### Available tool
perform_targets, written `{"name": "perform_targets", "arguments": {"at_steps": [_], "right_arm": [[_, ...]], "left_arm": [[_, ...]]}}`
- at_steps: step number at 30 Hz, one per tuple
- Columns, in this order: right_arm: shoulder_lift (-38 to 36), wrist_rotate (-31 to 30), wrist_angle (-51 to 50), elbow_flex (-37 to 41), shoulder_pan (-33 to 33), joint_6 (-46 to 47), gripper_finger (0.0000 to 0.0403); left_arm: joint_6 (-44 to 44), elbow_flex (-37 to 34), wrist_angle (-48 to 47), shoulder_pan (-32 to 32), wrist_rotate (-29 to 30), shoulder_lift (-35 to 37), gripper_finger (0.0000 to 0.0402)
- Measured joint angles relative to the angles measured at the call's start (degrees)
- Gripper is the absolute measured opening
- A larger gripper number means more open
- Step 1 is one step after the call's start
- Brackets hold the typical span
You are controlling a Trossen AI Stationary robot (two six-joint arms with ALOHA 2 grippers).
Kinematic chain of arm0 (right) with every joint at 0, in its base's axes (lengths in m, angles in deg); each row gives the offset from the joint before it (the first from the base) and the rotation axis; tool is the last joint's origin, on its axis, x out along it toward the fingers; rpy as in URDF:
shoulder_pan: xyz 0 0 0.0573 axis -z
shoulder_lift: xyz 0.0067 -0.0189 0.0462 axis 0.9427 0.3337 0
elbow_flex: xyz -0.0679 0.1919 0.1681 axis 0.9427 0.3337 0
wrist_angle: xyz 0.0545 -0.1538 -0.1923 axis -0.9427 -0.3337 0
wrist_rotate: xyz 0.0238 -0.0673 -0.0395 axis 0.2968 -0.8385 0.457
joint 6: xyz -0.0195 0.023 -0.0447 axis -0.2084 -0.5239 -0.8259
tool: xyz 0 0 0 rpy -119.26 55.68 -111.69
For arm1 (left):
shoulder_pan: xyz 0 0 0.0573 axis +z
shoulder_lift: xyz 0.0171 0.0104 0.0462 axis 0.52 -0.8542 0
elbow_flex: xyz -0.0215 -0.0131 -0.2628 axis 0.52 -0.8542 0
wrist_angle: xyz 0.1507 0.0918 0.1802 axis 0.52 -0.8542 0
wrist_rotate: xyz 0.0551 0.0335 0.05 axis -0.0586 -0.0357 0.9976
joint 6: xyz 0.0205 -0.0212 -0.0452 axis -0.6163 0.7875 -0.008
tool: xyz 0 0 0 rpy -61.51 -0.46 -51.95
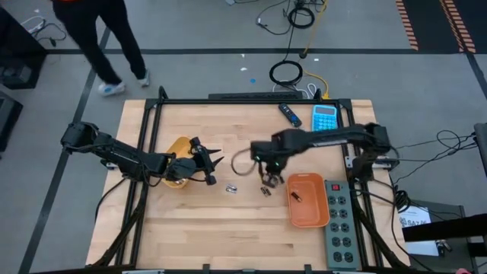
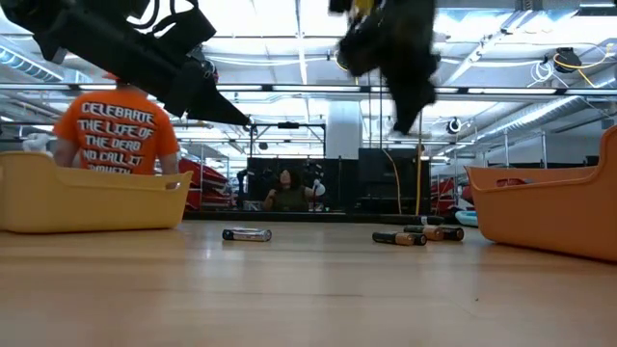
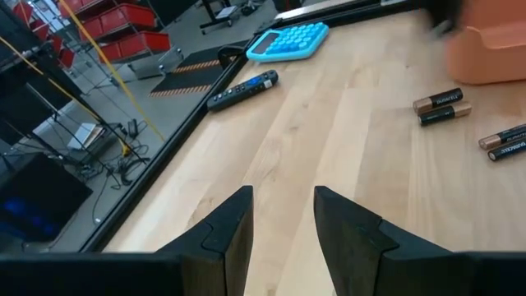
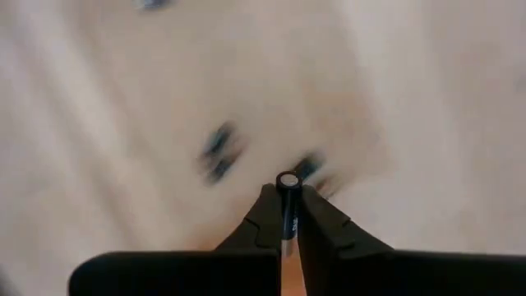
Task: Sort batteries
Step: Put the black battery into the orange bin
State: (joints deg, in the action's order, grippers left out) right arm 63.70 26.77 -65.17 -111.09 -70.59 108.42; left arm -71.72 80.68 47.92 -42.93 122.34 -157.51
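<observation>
The right gripper (image 4: pixel 285 215) is clamped on 1 thin dark battery (image 4: pixel 287 182), held upright between its fingers — the rectangular orange plastic tray (image 1: pixel 307 200) lies just to its right, while the left gripper (image 1: pixel 210 165) waits part-open and empty by the yellow tray (image 1: pixel 176 147).

A: Light came from overhead ceiling strips (image 2: pixel 289 43), bright and even; the table (image 1: pixel 228 228) showed only soft shadows beneath the arms.

B: The right wrist view was heavily motion-blurred, the batteries (image 4: pixel 220 153) smeared. In the low view, near arms were dark and out of focus.
</observation>
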Motion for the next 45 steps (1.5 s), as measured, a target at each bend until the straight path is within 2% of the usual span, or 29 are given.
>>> {"name": "perform_targets", "arguments": {"at_steps": [3,6,10,15,20,28,33,37,45], "right_arm": [[-3.28,3.31,-4.56,0.0,-4.97,5.44,0.0003],[-4.82,3.64,-8.59,0.02,-10.1,10.67,0.0003],[-4.81,0.84,-12.91,0.07,-15.19,16.18,0.0003],[-2.4,-1.13,-14.83,0.11,-18.32,18.76,0.0016],[-0.2,-1.89,-13.0,3.41,-18.78,17.88,0.003],[-0.87,1.59,-2.16,17.82,-16.47,14.53,0.0018],[-0.92,4.07,5.59,25.31,-15.25,13.82,0.0025],[-1.04,3.63,8.52,27.69,-15.1,13.96,0.0027],[-1.06,3.87,8.85,27.58,-15.09,15.06,0.0032]], "left_arm": [[1.19,0.0,-0.01,-0.09,-0.04,0.0,0.0138],[1.53,0.0,-0.17,-0.09,-0.33,0.0,0.0138],[2.76,0.0,-0.14,-0.06,-2.29,0.0,0.0138],[4.48,0.0,-0.15,-0.55,-4.39,0.0,0.0138],[4.53,0.0,-0.16,-2.05,-4.5,0.0,0.0138],[4.75,0.0,-0.17,-3.17,-4.48,0.0,0.0138],[6.02,0.0,-1.5,-3.17,-4.46,0.0,0.0138],[6.05,0.0,-1.71,-3.17,-4.31,0.0,0.0138],[7.49,0.0,-2.82,-3.17,-4.22,0.0,0.0138]]}}
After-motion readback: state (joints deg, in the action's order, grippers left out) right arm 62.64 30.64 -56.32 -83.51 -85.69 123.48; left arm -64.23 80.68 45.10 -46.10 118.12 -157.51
